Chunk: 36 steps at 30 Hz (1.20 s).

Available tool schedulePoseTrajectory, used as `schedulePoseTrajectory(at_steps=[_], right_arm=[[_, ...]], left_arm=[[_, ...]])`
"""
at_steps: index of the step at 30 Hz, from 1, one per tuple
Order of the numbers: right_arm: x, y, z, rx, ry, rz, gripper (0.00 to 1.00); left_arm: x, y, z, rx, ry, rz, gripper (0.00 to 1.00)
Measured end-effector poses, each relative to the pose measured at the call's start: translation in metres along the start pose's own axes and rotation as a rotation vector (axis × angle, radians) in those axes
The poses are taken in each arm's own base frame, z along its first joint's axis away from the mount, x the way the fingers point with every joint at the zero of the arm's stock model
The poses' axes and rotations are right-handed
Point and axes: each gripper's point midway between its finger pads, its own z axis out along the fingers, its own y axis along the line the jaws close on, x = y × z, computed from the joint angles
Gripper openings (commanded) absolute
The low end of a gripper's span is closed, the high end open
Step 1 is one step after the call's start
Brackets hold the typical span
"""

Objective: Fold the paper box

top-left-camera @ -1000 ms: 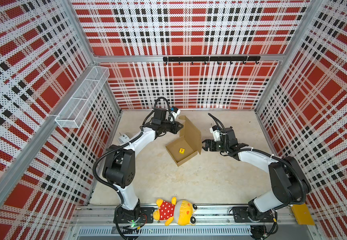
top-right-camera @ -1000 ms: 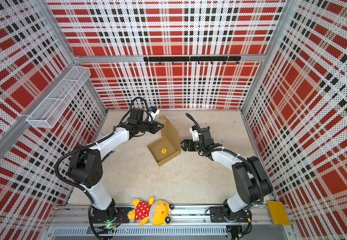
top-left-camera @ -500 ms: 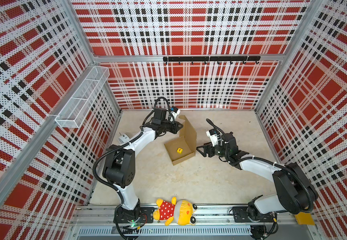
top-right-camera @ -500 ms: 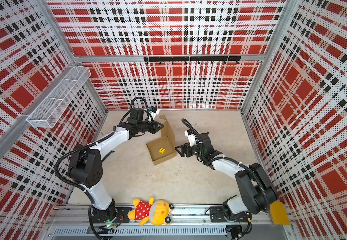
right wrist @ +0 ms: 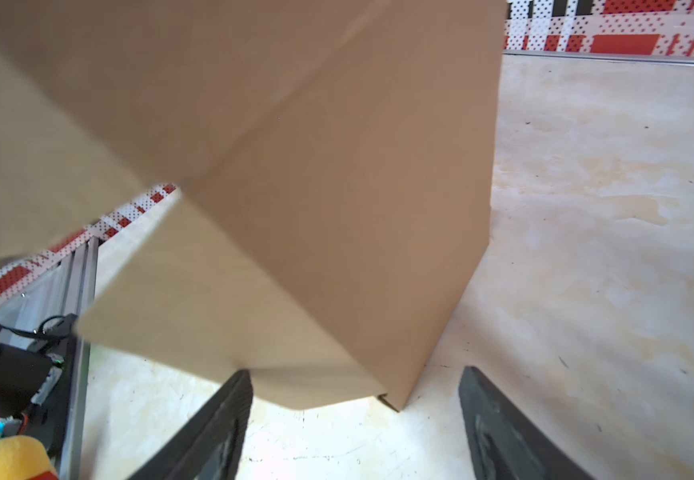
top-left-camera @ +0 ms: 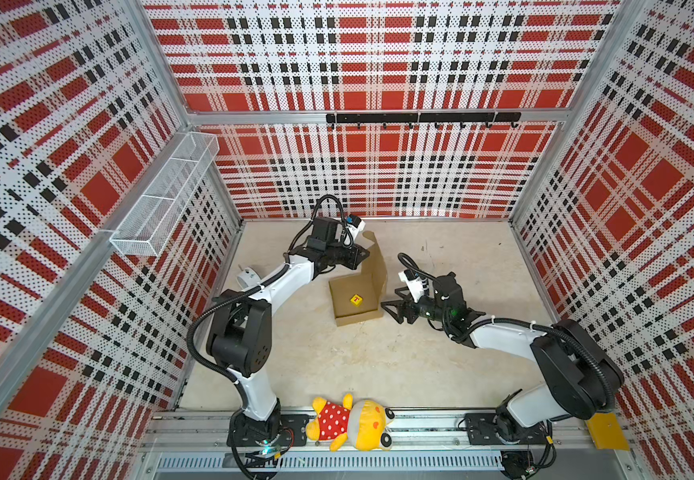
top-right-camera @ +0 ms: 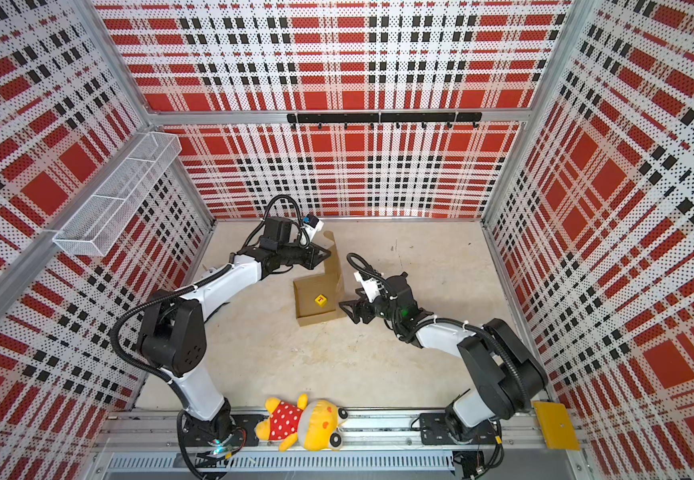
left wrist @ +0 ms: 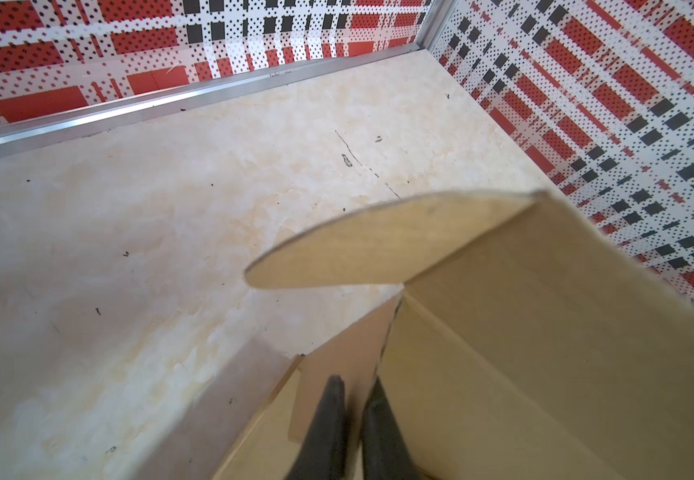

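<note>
The paper box (top-left-camera: 343, 291) (top-right-camera: 308, 293) is plain brown cardboard, a shallow open tray with its lid panel standing up on the right side. A small yellow cube (top-left-camera: 356, 300) (top-right-camera: 320, 300) lies inside it. My left gripper (top-left-camera: 362, 252) (top-right-camera: 325, 252) is at the box's far end, shut on a cardboard flap. In the left wrist view the flap shows between the dark fingers (left wrist: 328, 415), with the paper box (left wrist: 503, 332) beyond. My right gripper (top-left-camera: 387, 309) (top-right-camera: 347, 309) stands open at the box's near right corner. In the right wrist view that corner of the paper box (right wrist: 337, 208) sits between its fingertips (right wrist: 233, 407).
A plush toy (top-left-camera: 349, 422) (top-right-camera: 304, 424) lies on the front rail. A small yellow flat plate (top-left-camera: 607, 432) (top-right-camera: 555, 424) is at the front right. A wire basket (top-left-camera: 162, 199) hangs on the left wall and a hook rail (top-left-camera: 422, 118) on the back wall.
My right gripper has moved left and nearer, up to the box's near right corner. The box has turned slightly and its lid stands more upright. The left gripper keeps its hold.
</note>
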Motion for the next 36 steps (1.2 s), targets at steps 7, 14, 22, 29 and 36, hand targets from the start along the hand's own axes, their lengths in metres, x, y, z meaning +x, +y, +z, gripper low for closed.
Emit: schedulePoseTrajectory(at_steps=[7,14,22,29,36], right_arm=[[-0.010,0.000,0.004,0.013,-0.057,-0.055,0.73],[-0.015,-0.011,0.009,0.073,-0.095,-0.080,0.62],[-0.014,-0.005,0.014,0.136,-0.097,-0.173,0.57],[-0.007,0.002,0.019,0.197,-0.072,-0.257,0.50],[-0.004,0.000,0.023,0.269,-0.063,-0.315,0.49]], left_arm=[[0.000,0.000,0.000,0.001,-0.001,0.000,0.13],[0.004,0.005,0.001,0.006,-0.012,-0.033,0.13],[0.017,0.016,-0.003,0.037,-0.043,-0.104,0.14],[0.036,0.025,-0.007,0.043,-0.046,-0.159,0.14],[0.039,0.027,-0.011,0.044,-0.055,-0.163,0.15]])
